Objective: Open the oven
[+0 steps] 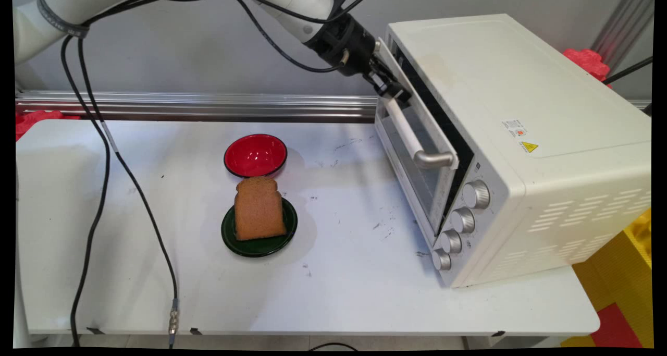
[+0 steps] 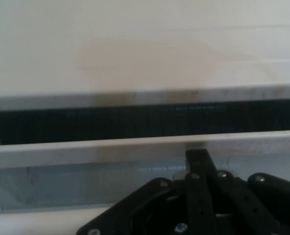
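Pincer (image 1: 388, 85) at oven (image 1: 521, 137) door's (image 1: 417, 152) top edge, door ajar | finger state: cannot tell | toast (image 1: 259, 209) on plate (image 1: 259, 244), left on desk (image 1: 338, 272).

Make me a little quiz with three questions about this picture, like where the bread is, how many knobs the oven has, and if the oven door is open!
1. Where is the slice of bread?
A. On the green plate
B. In the red bowl
C. Inside the oven

2. How many round knobs are on the oven's front?
A. Two
B. Four
C. Six

3. How is the oven door?
A. Shut tight
C. Taken off and lying on the table
B. Open a crack at the top

Answers:
1. A: the slice of bread lies on the green plate, just in front of the red bowl.
2. B: four silver knobs run in a row down the oven front, beside the door.
3. B: the oven door tilts away from the oven at its top edge, with a dark gap behind it, right where the gripper is.
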Available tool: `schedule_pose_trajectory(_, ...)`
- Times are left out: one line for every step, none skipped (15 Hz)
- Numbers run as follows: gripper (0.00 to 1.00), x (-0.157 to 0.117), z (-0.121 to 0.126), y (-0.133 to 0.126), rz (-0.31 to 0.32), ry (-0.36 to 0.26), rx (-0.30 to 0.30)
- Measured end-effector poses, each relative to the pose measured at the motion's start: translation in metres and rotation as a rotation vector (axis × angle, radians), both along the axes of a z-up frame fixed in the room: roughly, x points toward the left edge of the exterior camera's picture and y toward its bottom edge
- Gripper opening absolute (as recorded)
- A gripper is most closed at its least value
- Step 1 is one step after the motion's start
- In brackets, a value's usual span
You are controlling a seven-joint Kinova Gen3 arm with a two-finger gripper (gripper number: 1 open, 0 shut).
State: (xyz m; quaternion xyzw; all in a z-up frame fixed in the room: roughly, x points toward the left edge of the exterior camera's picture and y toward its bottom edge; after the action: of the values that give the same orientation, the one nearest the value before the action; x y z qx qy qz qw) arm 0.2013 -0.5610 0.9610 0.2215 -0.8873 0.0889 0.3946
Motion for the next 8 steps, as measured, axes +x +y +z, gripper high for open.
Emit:
schedule_pose_trajectory(0.00, 0.003, -0.001, 0.002, 0.001, -0.007, 0.006)
schedule_pose_trajectory(0.00, 0.007, -0.002, 0.004, 0.002, -0.013, 0.011)
schedule_pose_trajectory(0.00, 0.010, -0.003, 0.006, 0.003, -0.018, 0.015)
schedule_pose_trajectory(0.00, 0.011, -0.003, 0.006, 0.003, -0.022, 0.018)
schedule_pose_trajectory(0.00, 0.015, -0.004, 0.008, 0.005, -0.029, 0.023)
schedule_pose_trajectory(0.00, 0.018, -0.006, 0.010, 0.006, -0.036, 0.029)
schedule_pose_trajectory(0.00, 0.022, -0.007, 0.012, 0.008, -0.042, 0.035)
schedule_pose_trajectory(0.00, 0.024, -0.008, 0.013, 0.010, -0.047, 0.038)
